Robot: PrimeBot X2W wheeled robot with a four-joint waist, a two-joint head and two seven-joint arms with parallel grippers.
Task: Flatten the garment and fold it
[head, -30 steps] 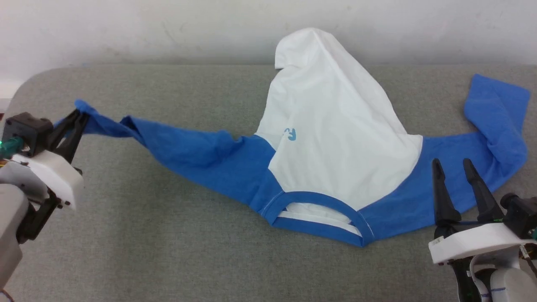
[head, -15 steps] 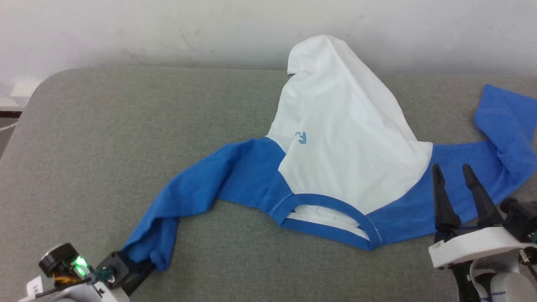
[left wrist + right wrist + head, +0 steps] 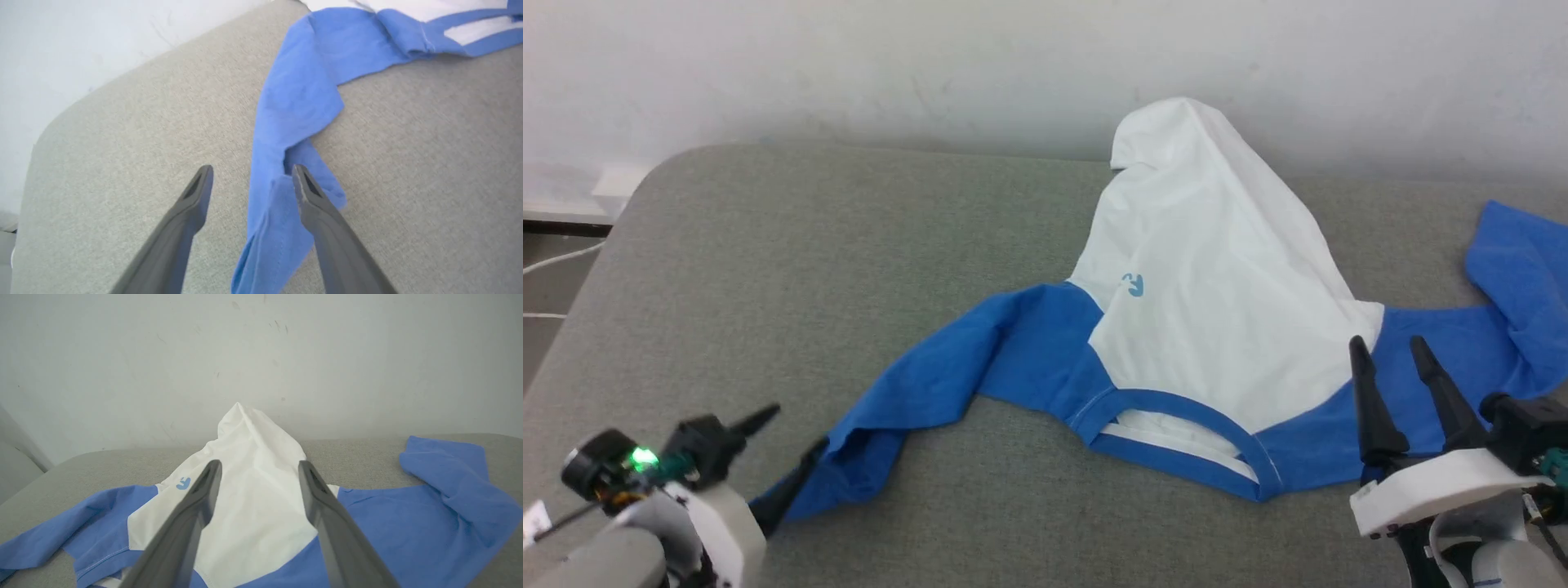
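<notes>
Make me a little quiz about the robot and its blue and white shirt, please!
1. True or false: the left pincer is open, and the end of the blue sleeve lies between its fingers.
2. Pick one. The right pincer is: A) holding the neckband, B) open and holding nothing, C) shut on a sleeve.
3. What colour is the middle of the shirt, between its sleeves?

Key: 1 true; 2 B; 3 white.
</notes>
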